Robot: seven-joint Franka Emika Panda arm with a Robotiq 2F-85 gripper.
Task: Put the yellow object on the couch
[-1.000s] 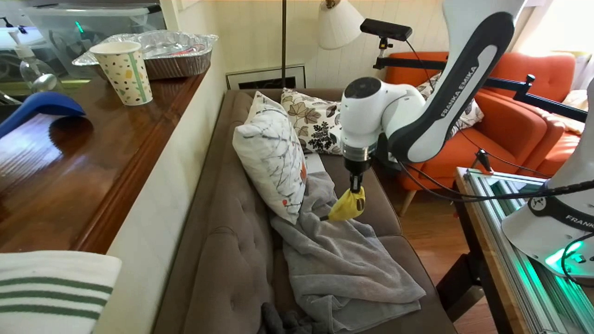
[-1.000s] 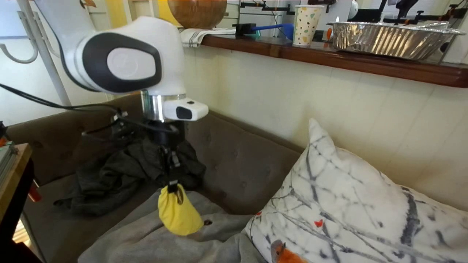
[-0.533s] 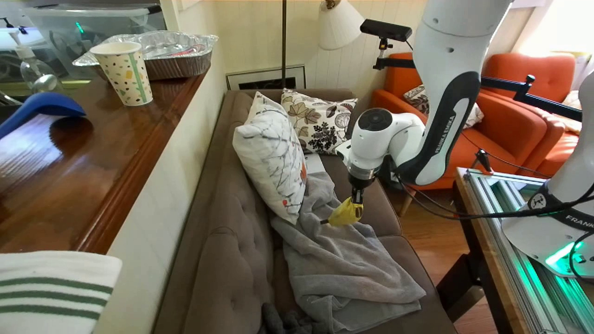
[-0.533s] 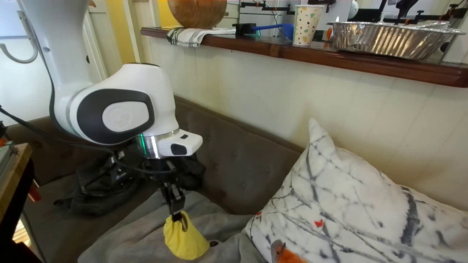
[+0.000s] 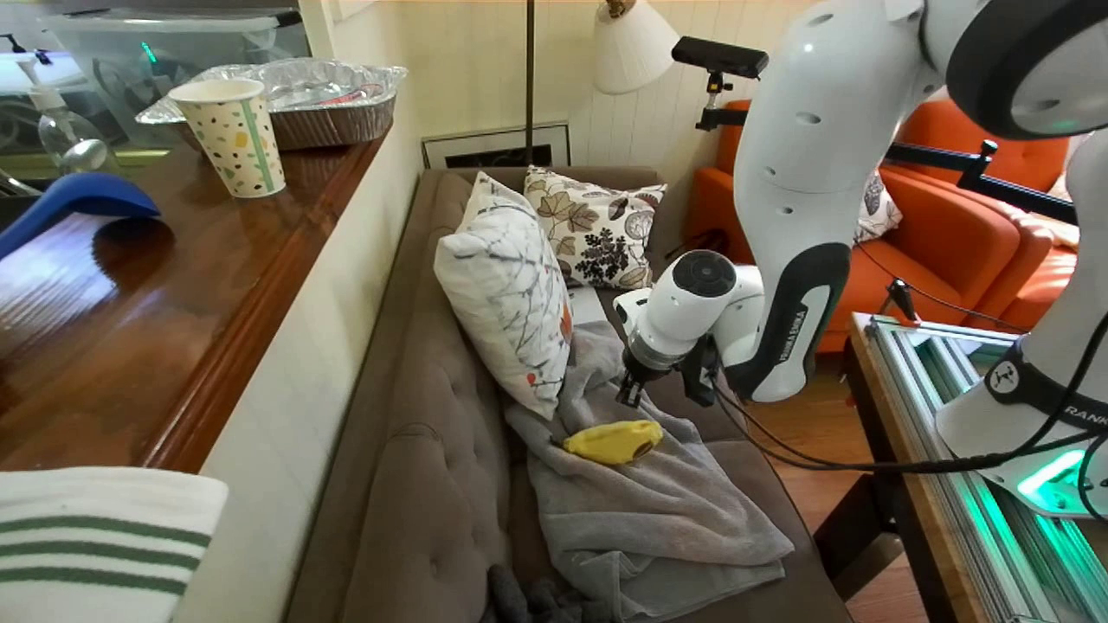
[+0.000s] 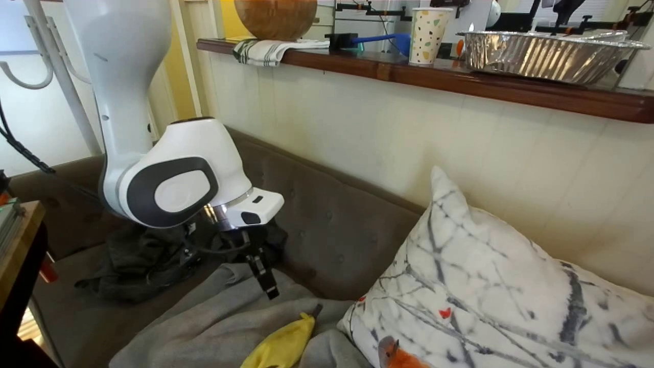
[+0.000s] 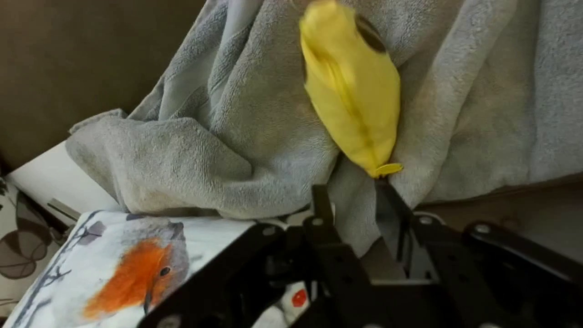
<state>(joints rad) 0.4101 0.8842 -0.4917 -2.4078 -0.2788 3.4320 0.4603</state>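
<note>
One yellow object (image 5: 615, 441), loose on the rumpled grey blanket (image 5: 666, 519) over the couch (image 5: 433, 510). Gripper (image 7: 350, 184) above it, fingers part way apart, nothing held; blanket shows between them.

Bearing: in an exterior view the object lies below the fingertips, near side and slightly left; long axis left to right, narrow end left toward the couch back. In an exterior view its dark tip (image 6: 318, 310) sits right of the fingertips, apart from them; body runs near-left, cut off at the bottom. Wrist view: narrow end faces the gripper, axis leading away. Right-hand finger overlaps that end there, but both exterior views show a gap.

Judgement: release looks done, task all but met. Next move likely up and off; a low sweep could nudge the object.

Around: bird cushion (image 5: 511, 285) left of the gripper, nearest obstacle; leaf cushion (image 5: 597, 229) on the far side. Dark clothes (image 6: 133, 266) left of the blanket. Drooping cables (image 5: 909, 467) on the right; they might drag.
</note>
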